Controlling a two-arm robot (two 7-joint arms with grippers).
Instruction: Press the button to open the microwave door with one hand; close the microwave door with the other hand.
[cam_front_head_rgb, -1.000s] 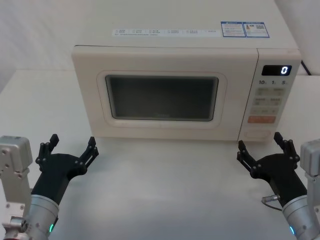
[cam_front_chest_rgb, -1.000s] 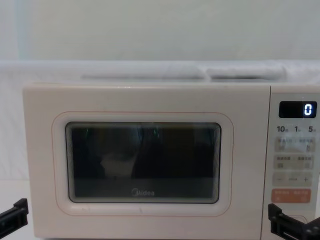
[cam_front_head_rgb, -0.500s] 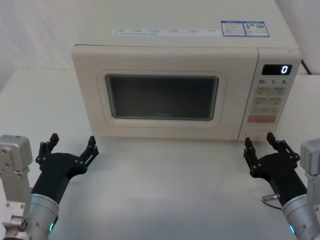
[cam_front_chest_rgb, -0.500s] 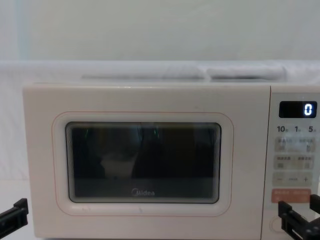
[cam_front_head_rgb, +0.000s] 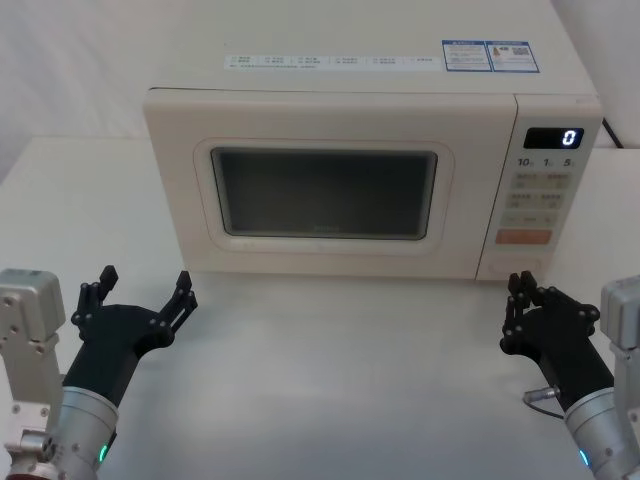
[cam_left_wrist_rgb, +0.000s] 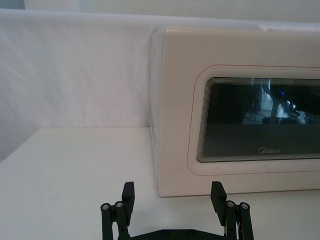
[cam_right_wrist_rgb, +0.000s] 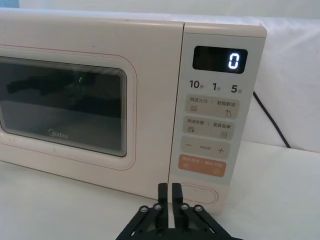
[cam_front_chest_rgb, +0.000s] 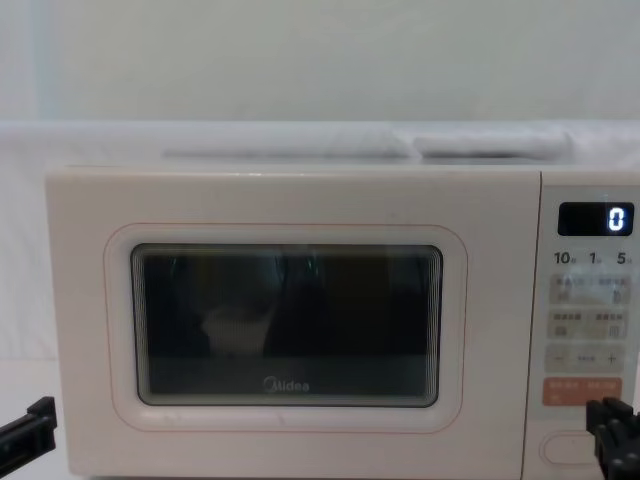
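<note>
Cream and shut, the microwave door (cam_front_head_rgb: 315, 195) is seen ahead of the left gripper (cam_front_head_rgb: 140, 297), whose jaws are spread wide. The right gripper (cam_right_wrist_rgb: 169, 192) is held with jaws pressed together, the button (cam_right_wrist_rgb: 199, 193) just beyond their tips.

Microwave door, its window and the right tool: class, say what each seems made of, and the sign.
Microwave door: likely painted metal or plastic; smooth, matte cream surface. Window: apparently glass or clear plastic; dark, glossy, showing reflections. Right tool: probably hard black plastic or metal; matte, angular linkages with visible pins, fingers shut before the button.
</note>
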